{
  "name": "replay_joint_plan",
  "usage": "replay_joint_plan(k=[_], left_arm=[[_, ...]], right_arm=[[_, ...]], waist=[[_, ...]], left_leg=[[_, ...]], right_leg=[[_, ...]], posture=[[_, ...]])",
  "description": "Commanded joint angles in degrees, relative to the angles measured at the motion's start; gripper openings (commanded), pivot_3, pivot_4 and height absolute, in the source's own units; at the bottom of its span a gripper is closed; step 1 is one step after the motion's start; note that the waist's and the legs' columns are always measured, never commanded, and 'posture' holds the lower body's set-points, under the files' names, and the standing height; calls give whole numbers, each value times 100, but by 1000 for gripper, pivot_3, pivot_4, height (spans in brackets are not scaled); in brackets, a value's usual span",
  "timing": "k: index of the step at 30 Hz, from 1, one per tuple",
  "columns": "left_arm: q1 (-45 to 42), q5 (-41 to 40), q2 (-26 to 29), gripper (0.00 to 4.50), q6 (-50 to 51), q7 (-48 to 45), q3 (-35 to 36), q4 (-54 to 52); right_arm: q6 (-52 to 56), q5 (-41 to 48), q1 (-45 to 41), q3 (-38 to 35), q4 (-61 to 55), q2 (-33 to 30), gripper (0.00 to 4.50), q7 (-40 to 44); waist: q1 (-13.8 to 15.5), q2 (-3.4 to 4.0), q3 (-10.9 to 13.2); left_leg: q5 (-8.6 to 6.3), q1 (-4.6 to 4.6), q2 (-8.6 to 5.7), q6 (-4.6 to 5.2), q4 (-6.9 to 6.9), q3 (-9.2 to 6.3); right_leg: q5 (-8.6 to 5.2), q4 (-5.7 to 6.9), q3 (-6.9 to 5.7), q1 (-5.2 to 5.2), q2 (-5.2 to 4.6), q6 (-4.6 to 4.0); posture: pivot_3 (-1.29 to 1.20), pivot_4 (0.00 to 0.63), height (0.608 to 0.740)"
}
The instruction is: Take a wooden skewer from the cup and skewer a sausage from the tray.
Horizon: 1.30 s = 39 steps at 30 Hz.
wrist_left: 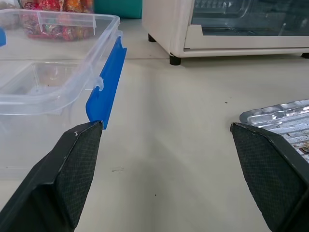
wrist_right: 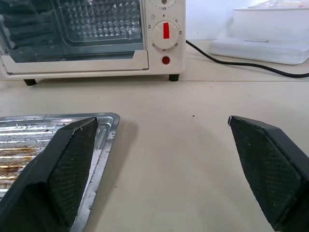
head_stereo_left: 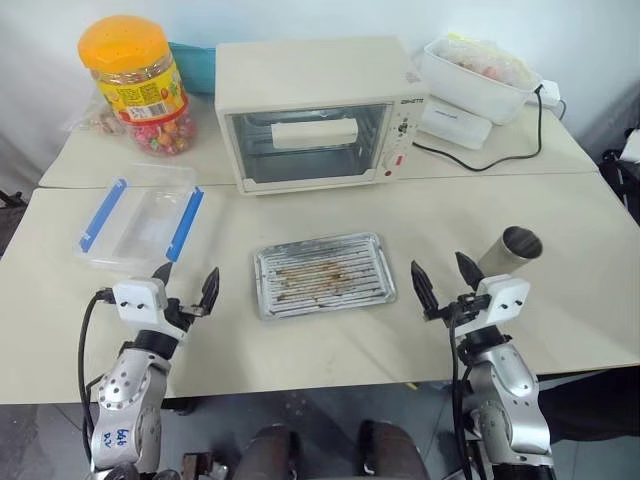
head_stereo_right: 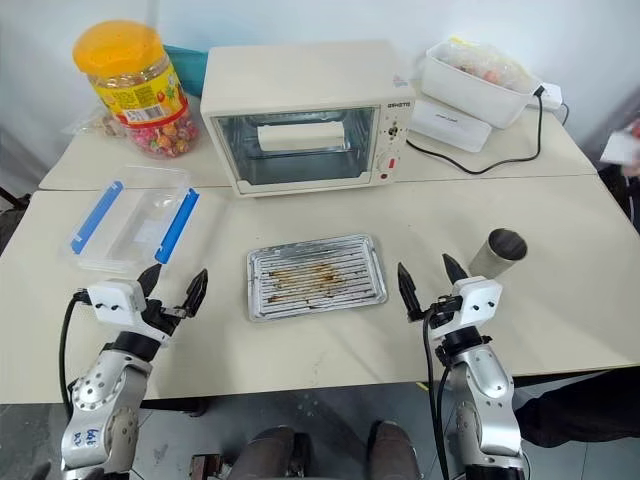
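Hovering low over the front of the pale desk, both arms are seen bent forward with wrists level and fingers pointed toward the far edge. The left gripper is held wide, nothing between its black, cross-hatched pads, and the right gripper is spread just as wide and equally empty. Between the two grippers lies the tray, a shallow rectangle of silver metal with rounded corners, a ridged bottom and brown burnt stains; no sausage can be made out on it. Just beyond the right gripper, to its outer side, the cup is seen, a small cylinder of dull grey steel standing upright, its mouth dark. Ahead of the left gripper a clear plastic box with blue clips is set, its near clip close to the left finger in the wrist view. Farther ahead, past the tray, a cream toaster oven with a glass door and a red-marked dial is placed, flanked by an orange-lidded candy jar and a white tub.
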Motion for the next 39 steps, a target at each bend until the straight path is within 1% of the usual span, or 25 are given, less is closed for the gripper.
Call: replay_joint_plan(k=[1,10,16,21,27,39], left_arm=[[-81,79,-24,4485,-126,38,-64,-58],[417,82,-176,4485,-37,85,-200,-404],[388,136,-186,4485,-23,161,-254,-425],[419,205,-249,4485,-112,360,-115,-409],[486,180,-265,4485,-128,372,-122,-413],[492,225,-349,4485,-340,431,-92,-288]], right_arm=[[-147,4,-17,-142,-42,-37,4500,-39],[19,31,91,-26,-197,-89,4500,67],[-14,12,124,-5,-135,-85,4500,112],[81,-1,110,52,-162,-97,4500,121],[199,49,108,28,-211,-206,4500,202],[230,40,-72,-11,-126,-232,4500,235]], waist=[[0,0,0],[-4,0,0],[5,0,0],[-2,0,0],[3,0,0],[4,0,0]], left_leg=[[0,0,0,0,0,0],[0,0,3,0,-1,0],[0,0,0,0,1,0],[0,0,2,0,0,0],[0,-1,1,0,1,0],[0,-1,1,0,1,0]], right_leg=[[0,0,0,0,0,0],[0,-1,0,0,1,0],[0,-1,3,1,-2,0],[0,-1,1,0,0,0],[0,-1,2,0,-1,0],[0,-1,1,0,-2,0]], posture=[[0,150,740],[0,150,740],[0,150,740],[0,150,740],[0,150,740],[0,150,740]])
